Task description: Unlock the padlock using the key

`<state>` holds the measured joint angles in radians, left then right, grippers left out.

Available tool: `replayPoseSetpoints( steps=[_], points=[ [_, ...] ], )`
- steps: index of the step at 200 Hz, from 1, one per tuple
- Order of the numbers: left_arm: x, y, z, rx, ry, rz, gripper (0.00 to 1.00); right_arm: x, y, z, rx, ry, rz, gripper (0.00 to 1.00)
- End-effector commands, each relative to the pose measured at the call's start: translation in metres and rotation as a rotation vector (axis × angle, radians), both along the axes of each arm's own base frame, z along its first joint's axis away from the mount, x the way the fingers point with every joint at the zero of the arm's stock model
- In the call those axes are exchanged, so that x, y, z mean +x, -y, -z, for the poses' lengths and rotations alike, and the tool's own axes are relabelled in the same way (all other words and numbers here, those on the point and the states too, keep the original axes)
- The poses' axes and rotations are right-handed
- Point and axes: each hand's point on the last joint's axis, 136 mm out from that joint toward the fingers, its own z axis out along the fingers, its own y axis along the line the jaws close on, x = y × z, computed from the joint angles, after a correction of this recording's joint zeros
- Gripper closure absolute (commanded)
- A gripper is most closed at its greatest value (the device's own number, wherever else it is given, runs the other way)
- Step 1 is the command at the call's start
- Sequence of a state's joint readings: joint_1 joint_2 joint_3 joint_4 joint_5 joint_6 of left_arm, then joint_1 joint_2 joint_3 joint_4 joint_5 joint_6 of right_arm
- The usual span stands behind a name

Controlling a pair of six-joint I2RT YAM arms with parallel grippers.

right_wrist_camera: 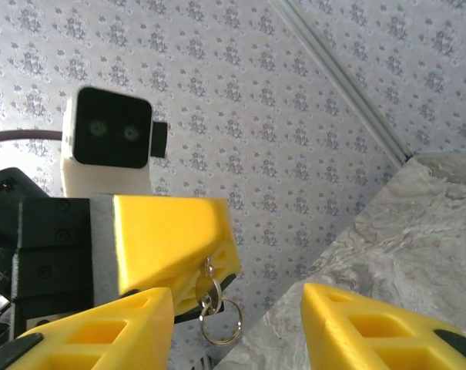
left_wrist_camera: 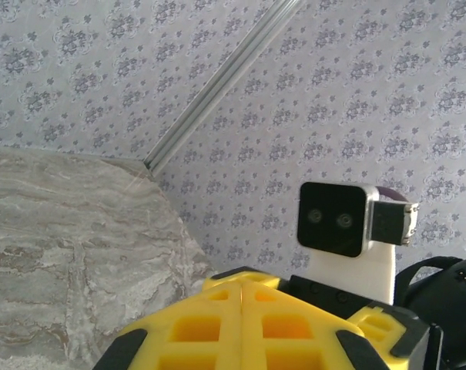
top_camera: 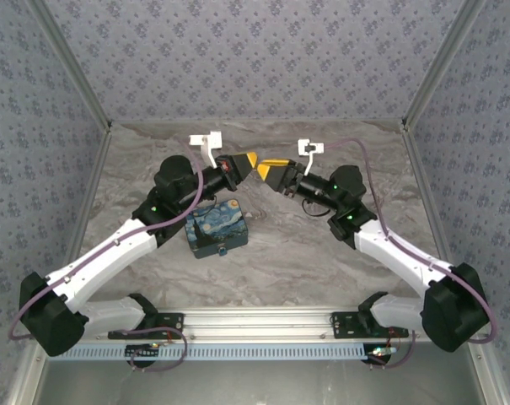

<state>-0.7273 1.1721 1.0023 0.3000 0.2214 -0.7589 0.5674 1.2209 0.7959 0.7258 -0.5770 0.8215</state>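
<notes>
Your key [right_wrist_camera: 207, 271] is pinched at the tip of the closed left gripper [right_wrist_camera: 226, 266], mostly hidden, its thin metal ring [right_wrist_camera: 219, 325] dangling below. Your padlock [top_camera: 223, 251] is a speck on the box's [top_camera: 214, 221] front edge, too small to read.

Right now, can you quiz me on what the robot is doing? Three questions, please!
1. True or false: the painted box is lifted up in the air.
2. What dangles from the left fingers? A) a metal ring B) a spoon C) a sock
3. Are the right fingers open or shut?

Key:
1. False. It sits on the table.
2. A.
3. Open, with a wide gap between them.
</notes>
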Motion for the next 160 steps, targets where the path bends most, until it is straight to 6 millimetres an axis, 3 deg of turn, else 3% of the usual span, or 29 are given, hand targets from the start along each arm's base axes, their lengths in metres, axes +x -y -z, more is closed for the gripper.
replayPoseSetpoints(
  steps=[1, 39, 134, 160],
  points=[
    [-0.0104, -0.0008, -0.0214, -0.041, 0.072, 0.026, 1.00, -0.0068, -0.0081, -0.0214, 0.035, 0.052, -0.040, 0.53],
    [-0.0098, -0.0011, -0.0207, -0.038, 0.068, 0.022, 1.00, -0.0060, -0.0150, -0.0116, 0.019, 0.016, -0.048, 0.61],
    [-0.0117, 0.0000, -0.0172, -0.033, 0.068, 0.035, 1.00, -0.0025, -0.0112, -0.0208, 0.034, 0.010, -0.028, 0.77],
    [-0.0113, 0.0000, -0.0160, -0.029, 0.066, 0.034, 1.00, -0.0020, -0.0099, -0.0203, 0.032, 0.006, -0.025, 0.87]
  ],
)
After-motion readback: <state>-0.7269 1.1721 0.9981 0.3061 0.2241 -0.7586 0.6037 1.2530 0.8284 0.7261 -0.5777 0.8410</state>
